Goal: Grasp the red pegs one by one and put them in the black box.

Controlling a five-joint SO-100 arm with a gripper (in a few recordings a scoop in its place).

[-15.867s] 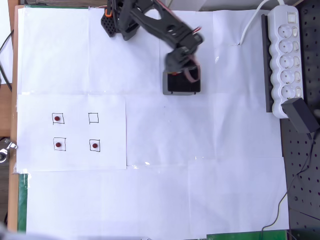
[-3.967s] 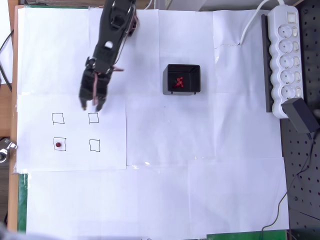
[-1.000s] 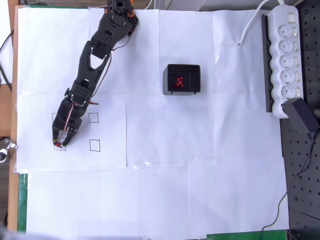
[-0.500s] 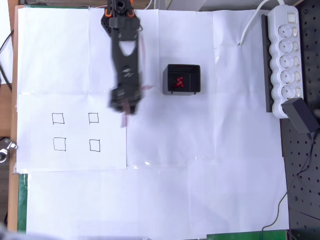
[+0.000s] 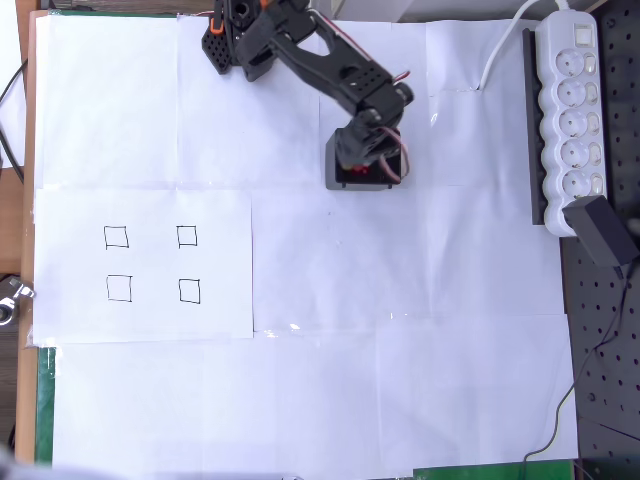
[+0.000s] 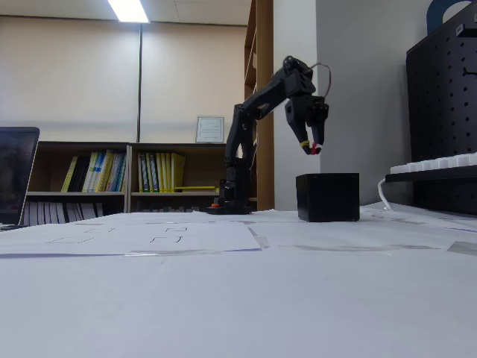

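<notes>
From overhead, I'm hanging my gripper (image 5: 372, 158) right over the black box (image 5: 335, 176), so its inside's mostly hidden. In the fixed view I'm pinching a red peg (image 6: 315, 149) above the box (image 6: 327, 197); best I'm centring before letting go.

Looks like an office or school lab room: low wooden bookshelves (image 6: 112, 179) full of books at 9 o'clock, a framed certificate (image 6: 210, 129) on the beige wall, a ceiling strip light (image 6: 128, 10) at 11, and a black pegboard (image 6: 441, 97) at 3.
</notes>
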